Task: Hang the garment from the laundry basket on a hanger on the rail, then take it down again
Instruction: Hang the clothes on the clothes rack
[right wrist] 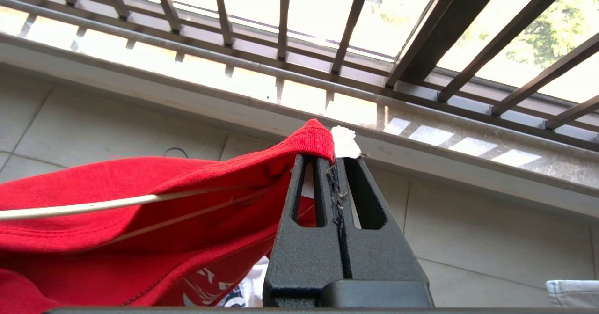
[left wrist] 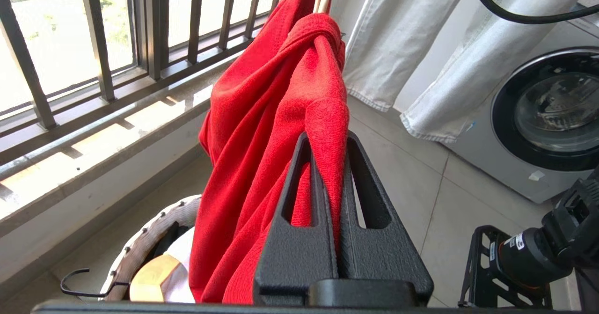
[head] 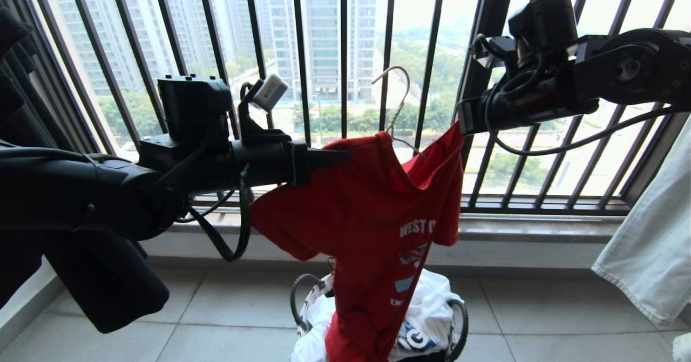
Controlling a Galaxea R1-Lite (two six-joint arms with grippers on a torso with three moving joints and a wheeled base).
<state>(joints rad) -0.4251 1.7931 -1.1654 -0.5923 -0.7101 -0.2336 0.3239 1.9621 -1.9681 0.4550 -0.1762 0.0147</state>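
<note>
Both tools, left and right, clamp the red cotton T-shirt, threaded on the thin cream wire hanger; hanging on the rail remains.

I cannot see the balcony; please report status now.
Left gripper, right gripper: jaws shut on red T-shirt. Cream hanger inside shirt. Shirt hangs over laundry basket. Rail unseen.

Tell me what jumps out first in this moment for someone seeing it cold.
The red T-shirt stretched in mid-air between both grippers, left gripper and right gripper each shut on its top edge. A cream hanger pokes up from the collar before the window railing, with the laundry basket directly below.
</note>
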